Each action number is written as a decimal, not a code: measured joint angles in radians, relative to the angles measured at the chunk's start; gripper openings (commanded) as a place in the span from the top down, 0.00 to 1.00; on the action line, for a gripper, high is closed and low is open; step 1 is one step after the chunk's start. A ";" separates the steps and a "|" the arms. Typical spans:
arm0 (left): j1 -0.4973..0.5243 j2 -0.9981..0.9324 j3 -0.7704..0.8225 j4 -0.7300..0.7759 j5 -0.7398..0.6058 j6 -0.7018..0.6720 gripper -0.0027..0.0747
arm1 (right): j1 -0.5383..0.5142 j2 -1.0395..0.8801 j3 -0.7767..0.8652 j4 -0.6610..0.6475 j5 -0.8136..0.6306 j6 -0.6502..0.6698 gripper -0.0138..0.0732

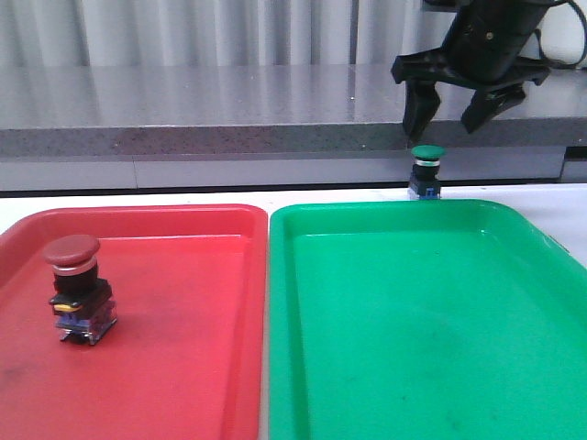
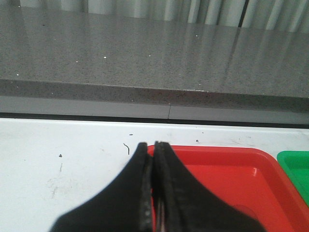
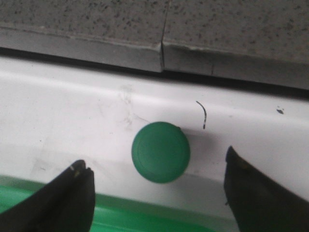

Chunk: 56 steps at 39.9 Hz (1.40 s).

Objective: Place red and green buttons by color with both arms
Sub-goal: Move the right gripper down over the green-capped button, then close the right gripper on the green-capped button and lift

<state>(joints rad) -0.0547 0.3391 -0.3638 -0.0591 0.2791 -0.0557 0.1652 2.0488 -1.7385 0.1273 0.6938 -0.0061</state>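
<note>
Red button (image 1: 76,286) stood in its tray; beyond, the green button (image 1: 427,170) sat beneath the right gripper's (image 1: 456,111) spread fingers, the left gripper (image 2: 153,193) closed.

So the red button (image 1: 78,289) sits inside the red tray (image 1: 183,367), over on its left side, standing but tilted a bit (maroon-ish mushroom cap, silver collar, black body, blue base with a yellow bit showing). The green button (image 1: 427,171) stands upright on the white desk (image 1: 559,206), just past the far rim of the green tray (image 1: 422,321) and not in it. Same build: green cap, silver collar, dark body, blue base. From the right wrist camera its round cap (image 3: 161,152) faces straight up, with the tray edge close by.
</note>
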 measured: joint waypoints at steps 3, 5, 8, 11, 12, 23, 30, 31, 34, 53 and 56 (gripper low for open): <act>0.000 0.000 0.000 0.000 0.000 0.000 0.99 | 0.002 0.038 -0.036 -0.015 0.009 0.025 0.19; 0.000 0.000 0.000 0.000 0.000 0.000 0.99 | 0.002 0.061 -0.056 -0.022 0.015 0.034 0.19; 0.000 0.000 0.000 0.000 0.000 0.000 0.99 | 0.002 0.093 -0.081 -0.023 0.019 0.042 0.19; 0.000 0.000 0.000 0.000 0.000 0.000 0.99 | 0.002 0.119 -0.093 -0.026 0.019 0.049 0.19; 0.000 0.000 0.000 0.000 0.000 0.000 0.99 | 0.002 0.125 -0.093 -0.026 0.019 0.049 0.19; 0.000 0.000 0.000 0.000 0.000 0.000 0.99 | 0.002 0.154 -0.099 -0.030 0.019 0.053 0.53; 0.000 0.000 0.000 0.000 0.000 0.000 0.99 | 0.002 0.154 -0.099 -0.030 0.019 0.053 0.66; 0.000 0.000 0.000 0.000 0.000 0.000 0.99 | 0.002 0.154 -0.099 -0.030 0.019 0.053 0.66; 0.000 0.000 0.000 0.000 0.000 0.000 0.99 | 0.002 0.154 -0.107 -0.030 0.027 0.053 0.66; 0.000 0.000 0.000 0.000 0.000 0.000 0.99 | 0.002 -0.092 -0.105 -0.030 0.092 0.055 0.66; 0.000 0.000 0.000 0.000 0.000 0.000 0.99 | 0.002 -0.155 -0.061 -0.030 0.092 0.055 0.66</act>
<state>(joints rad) -0.0547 0.3391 -0.3638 -0.0591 0.2791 -0.0557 0.1674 1.8942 -1.7995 0.0977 0.7861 0.0488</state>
